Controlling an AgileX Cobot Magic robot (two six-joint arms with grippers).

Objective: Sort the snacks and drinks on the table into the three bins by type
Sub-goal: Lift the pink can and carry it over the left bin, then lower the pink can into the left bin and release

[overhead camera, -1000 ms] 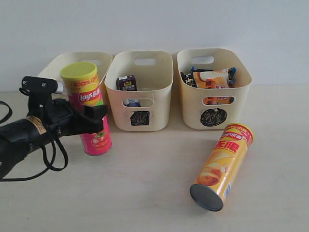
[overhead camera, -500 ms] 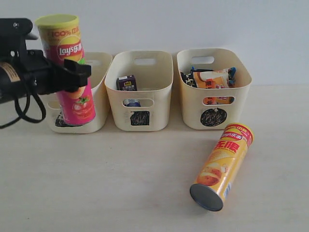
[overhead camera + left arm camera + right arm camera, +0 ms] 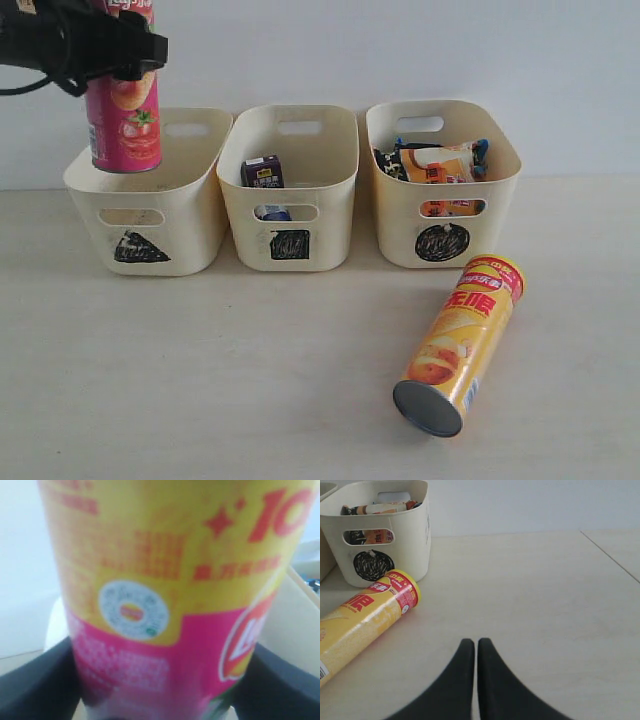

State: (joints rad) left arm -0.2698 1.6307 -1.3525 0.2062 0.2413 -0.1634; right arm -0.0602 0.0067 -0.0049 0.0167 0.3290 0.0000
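- our left pincer (image 3: 125, 50), jaws wide, hugs the pink tube (image 3: 124, 125) upright to drop it in.
- the bin (image 3: 190, 160) sits just below.
- our right pincer (image 3: 476, 647) is closed, empty.

We see a pink chip tube (image 3: 123, 130) with a yellow upper band, an orange-yellow tube (image 3: 455, 350) with red lettering, cream bins (image 3: 190, 205) with black scribbled marks, a pale tabletop (image 3: 250, 385).

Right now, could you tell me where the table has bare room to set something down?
Bare tabletop lies before the left bin and middle bin, left of the lying yellow tube. The right bin is crowded with packets.
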